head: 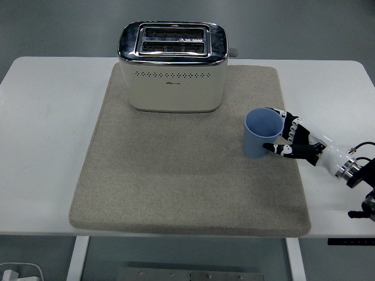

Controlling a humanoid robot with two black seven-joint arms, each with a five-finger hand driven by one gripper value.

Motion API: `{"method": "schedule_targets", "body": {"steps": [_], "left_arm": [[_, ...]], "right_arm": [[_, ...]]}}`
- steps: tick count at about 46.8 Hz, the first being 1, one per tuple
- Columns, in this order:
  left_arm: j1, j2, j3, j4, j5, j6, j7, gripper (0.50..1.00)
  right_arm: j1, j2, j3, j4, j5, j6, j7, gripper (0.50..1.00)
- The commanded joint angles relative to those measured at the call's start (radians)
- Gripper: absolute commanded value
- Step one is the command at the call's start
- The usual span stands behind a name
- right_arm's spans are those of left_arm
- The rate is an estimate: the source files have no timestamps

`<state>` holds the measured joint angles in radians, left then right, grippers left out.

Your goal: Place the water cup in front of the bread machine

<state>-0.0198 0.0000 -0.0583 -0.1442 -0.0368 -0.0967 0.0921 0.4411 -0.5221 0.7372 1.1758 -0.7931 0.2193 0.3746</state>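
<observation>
Black fingers (275, 147) of right hand (296, 143) open on either side of blue cup (261, 133), thumb at near side, others at far side; not yet gripping. Cup upright on grey mat (187, 175), right of toaster (173, 65) and nearer, not yet in front. Risk: loose hold lets cup slip or tip during move left; base dragging on mat could topple it. Left hand unseen. White tabletop (47, 134) below.
</observation>
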Motion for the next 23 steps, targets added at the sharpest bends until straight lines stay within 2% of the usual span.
{"method": "schedule_targets", "body": {"steps": [1, 23], "left_arm": [[0.000, 0.000, 0.000, 0.000, 0.000, 0.000, 0.000, 1.000], [0.000, 0.000, 0.000, 0.000, 0.000, 0.000, 0.000, 1.000]], "right_arm": [[0.007, 0.017, -0.001, -0.005, 0.000, 0.002, 0.000, 0.928], [0.036, 0.063, -0.001, -0.036, 0.003, -0.005, 0.000, 0.921]]}}
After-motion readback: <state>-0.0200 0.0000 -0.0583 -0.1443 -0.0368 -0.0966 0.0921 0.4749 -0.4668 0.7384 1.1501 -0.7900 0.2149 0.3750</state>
